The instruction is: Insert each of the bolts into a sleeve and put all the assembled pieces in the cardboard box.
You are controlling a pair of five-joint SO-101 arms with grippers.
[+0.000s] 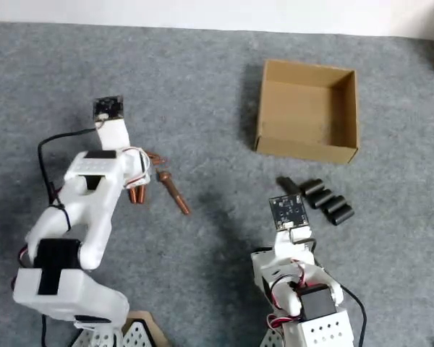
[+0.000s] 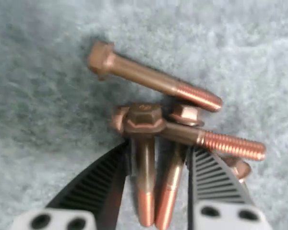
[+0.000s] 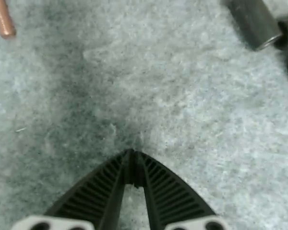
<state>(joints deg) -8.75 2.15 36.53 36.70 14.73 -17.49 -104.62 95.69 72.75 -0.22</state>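
Several copper bolts (image 2: 153, 79) lie in a small pile on the grey carpet, under my left arm (image 1: 94, 188) in the high view. My left gripper (image 2: 158, 146) is down at the pile, open, its fingers (image 2: 108, 182) on either side of two bolts (image 2: 145, 167) lying side by side. One loose bolt (image 1: 175, 194) lies just right of the pile. Several black sleeves (image 1: 324, 199) lie in a row near my right arm (image 1: 293, 253). My right gripper (image 3: 134, 165) is shut and empty over bare carpet, with a sleeve (image 3: 252, 21) and a bolt tip (image 3: 1, 19) nearby.
The open cardboard box (image 1: 307, 144) stands at the back right, empty inside, just beyond the sleeves. Bare carpet lies between the loose bolt and the right arm.
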